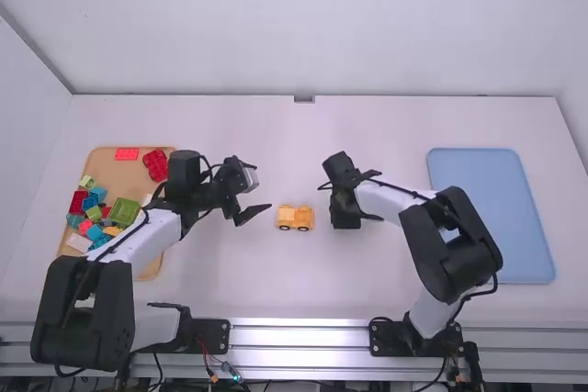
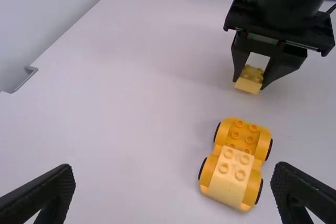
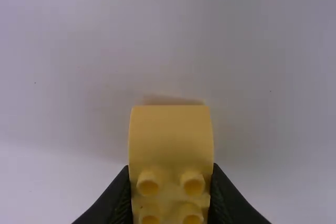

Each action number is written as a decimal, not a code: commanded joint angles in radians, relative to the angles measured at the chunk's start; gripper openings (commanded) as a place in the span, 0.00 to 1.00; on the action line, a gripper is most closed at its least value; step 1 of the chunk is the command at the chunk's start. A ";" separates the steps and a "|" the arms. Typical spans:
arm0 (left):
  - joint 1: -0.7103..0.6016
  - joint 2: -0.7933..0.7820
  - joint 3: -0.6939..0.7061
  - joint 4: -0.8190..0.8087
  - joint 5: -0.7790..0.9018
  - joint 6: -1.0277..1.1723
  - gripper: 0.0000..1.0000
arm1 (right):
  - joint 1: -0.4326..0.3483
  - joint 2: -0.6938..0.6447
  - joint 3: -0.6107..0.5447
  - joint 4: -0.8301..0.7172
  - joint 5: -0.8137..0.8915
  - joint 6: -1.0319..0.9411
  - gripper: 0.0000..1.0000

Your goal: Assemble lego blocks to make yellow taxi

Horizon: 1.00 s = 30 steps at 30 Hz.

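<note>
- The yellow block with studs and a smooth curved face (image 3: 171, 135) is clamped between the fingers of the right hand (image 2: 250, 82). Gripping it by two opposite sides leaves its studs uncovered, probably so that it can be pressed or stacked later.
- The orange-yellow wheeled base with black wheels (image 2: 244, 135) stands upright on the white table (image 1: 367, 277), between the two hands, within easy reach of either.
- A pale yellow four-stud block (image 2: 231, 171) sits on one end of that base. The other end's studs are bare and look like the likely seat for the held block.
- The left hand (image 1: 260, 187) has its fingers wide apart with nothing between them, beside the base; it seems suited to steadying the car during a press.
- The left arm reaches away and inward past the brown tray of mixed blocks (image 1: 119, 172), its hand slanting toward the car.
- The right arm bends inward from its base, its hand pointing down, low over the table.
</note>
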 commanded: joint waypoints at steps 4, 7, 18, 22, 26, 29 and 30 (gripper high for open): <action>0.004 -0.019 -0.006 -0.006 0.026 -0.004 0.99 | 0.003 -0.013 0.007 -0.027 -0.030 0.006 0.00; 0.004 -0.019 -0.006 -0.006 0.026 -0.004 0.99 | 0.002 -0.013 0.007 -0.025 -0.031 0.005 0.01; 0.004 -0.019 -0.006 -0.006 0.026 -0.003 0.99 | 0.013 -0.013 0.007 -0.022 -0.030 -0.005 0.99; 0.004 -0.019 -0.006 -0.006 0.026 -0.003 0.99 | 0.014 -0.013 0.007 -0.013 -0.024 -0.006 0.99; 0.004 -0.019 -0.006 -0.006 0.026 -0.003 0.99 | 0.012 -0.026 0.007 -0.008 -0.030 -0.020 0.99; 0.004 -0.019 -0.006 -0.006 0.026 -0.003 0.99 | -0.004 -0.072 0.008 -0.023 -0.043 -0.071 0.99; 0.004 -0.019 -0.006 -0.006 0.026 -0.003 0.99 | -0.010 -0.100 0.008 -0.034 -0.050 -0.087 0.99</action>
